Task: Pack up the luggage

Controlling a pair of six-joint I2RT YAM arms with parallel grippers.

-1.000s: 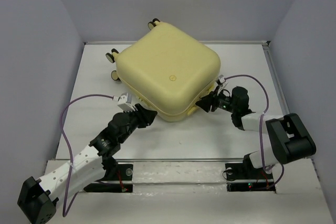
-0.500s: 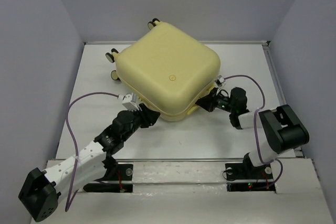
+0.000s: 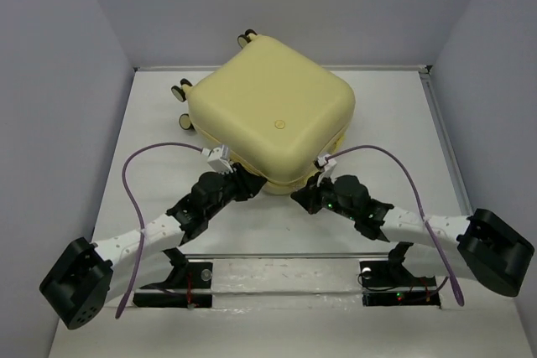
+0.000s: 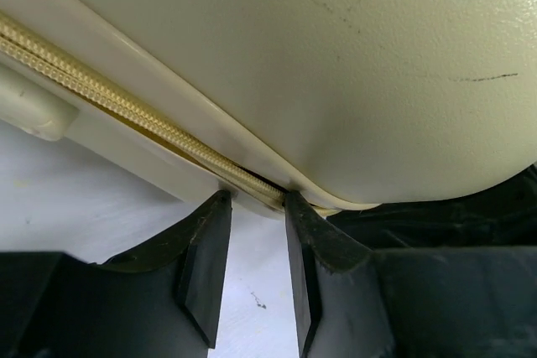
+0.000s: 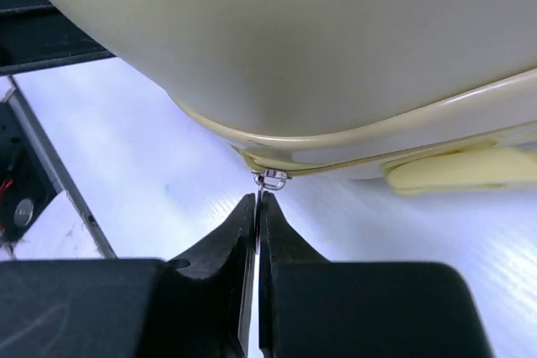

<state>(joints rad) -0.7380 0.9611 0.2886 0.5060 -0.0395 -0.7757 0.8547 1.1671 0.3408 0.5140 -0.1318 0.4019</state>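
The luggage, a pale-yellow hard-shell suitcase, lies closed on the white table with its wheels toward the back left. My right gripper is at its near corner, shut on the metal zipper pull that hangs from the zip seam. My left gripper is open at the near-left edge, its fingertips touching the rim by the zipper teeth. The shell also fills the upper part of the right wrist view.
The suitcase's side handle lies just right of the zipper pull. Grey walls enclose the table on three sides. The table's front rail and arm bases run along the near edge.
My right gripper has travelled from the suitcase's right side round to its near corner with the zipper pull. My left gripper has pushed slightly further in against the near-left rim.
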